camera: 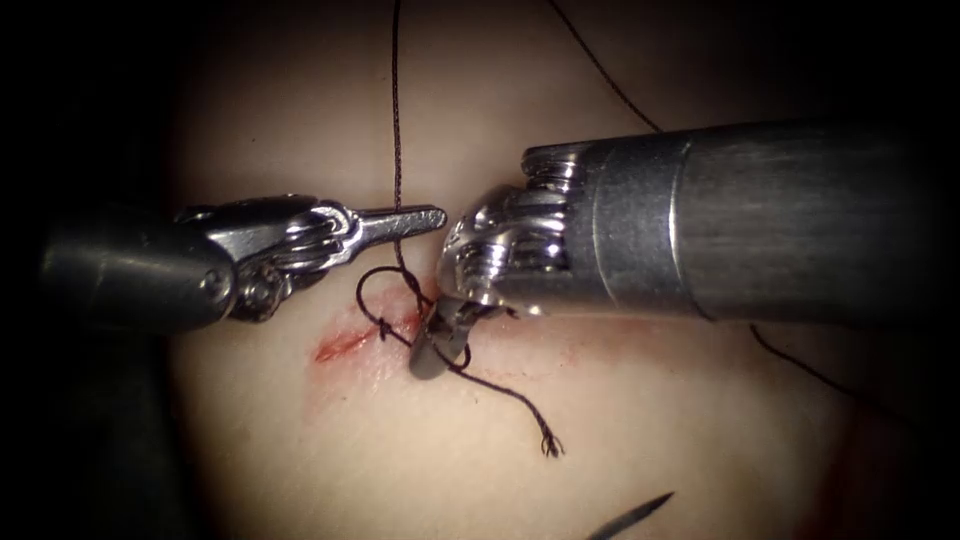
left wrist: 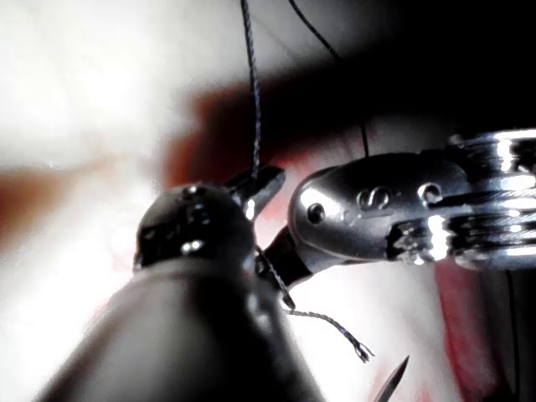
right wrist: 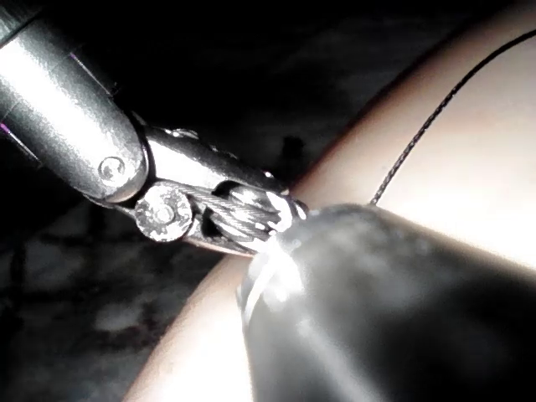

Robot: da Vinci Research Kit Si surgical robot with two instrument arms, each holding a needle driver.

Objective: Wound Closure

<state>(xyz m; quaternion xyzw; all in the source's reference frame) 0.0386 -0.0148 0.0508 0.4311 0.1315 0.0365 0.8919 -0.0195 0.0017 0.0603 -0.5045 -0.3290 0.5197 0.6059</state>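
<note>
- My left tool [camera: 425, 216] sits just left of the cut and above it. Its jaws are closed into one flat tip, and the long strand of thread [camera: 396, 120] running up out of view crosses right at that tip. In the left wrist view the strand meets the tip [left wrist: 266, 182], so I judge I am pinching it, though the contact itself is hard to see.
- My right tool [camera: 447, 338] points down onto the cut [camera: 345, 345], with the thread looped around its jaws, just right of the knot. A small loop [camera: 372, 290] curls off to the left, and a short frayed tail [camera: 548, 445] lies on the tissue [camera: 650, 420] to the lower right.
- The needle [camera: 640, 512] lies loose on the tissue, well below and to the right of the cut. Neither tool holds it, and it is not in the tissue. Only its pointed end is visible.
- I expect the thread to be light, limp and braided, and easily frayed, as the tail shows. I would grip it flat between the jaws and away from the frayed end, pulling gently so it does not snap or saw into the tissue.
- The needle looks stiff, smooth and slippery. My guess is that a hold on its body behind the point would be steadiest, never on the tip.
- The tissue looks soft and moist, with red fluid [camera: 400, 325] along the cut, and it would likely tear under a hard pull.
</note>
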